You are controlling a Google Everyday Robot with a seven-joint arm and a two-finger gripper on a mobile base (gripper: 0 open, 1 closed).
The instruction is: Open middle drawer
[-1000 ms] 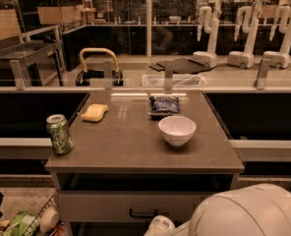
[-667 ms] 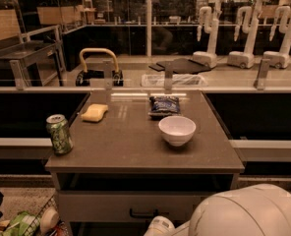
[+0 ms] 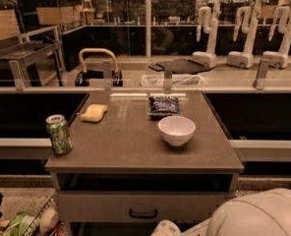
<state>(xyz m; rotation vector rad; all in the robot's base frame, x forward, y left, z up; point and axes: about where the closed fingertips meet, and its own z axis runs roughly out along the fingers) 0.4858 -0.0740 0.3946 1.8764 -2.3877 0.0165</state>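
1. At the far left of the worktop (image 3: pixel 135 149) I see a green soda can (image 3: pixel 58 134) standing upright near the front left corner.
2. A yellow sponge (image 3: pixel 94 113) lies farther back, well apart from the can.
3. Under the worktop there is a dark open recess, and right below it sits the middle drawer (image 3: pixel 101 205). Its grey front spans nearly the whole cabinet, with a small black pull handle (image 3: pixel 143 214) at the centre.
4. A blue snack bag (image 3: pixel 164 105) lies flat towards the back edge.
5. The hand (image 3: pixel 165 228) sits at the bottom edge, just below and right of the handle and mostly cut off. I cannot tell its state.
6. A white bowl (image 3: pixel 176 130) stands upright in front of the bag.
7. The white arm housing (image 3: pixel 258 215) fills the lower right corner.
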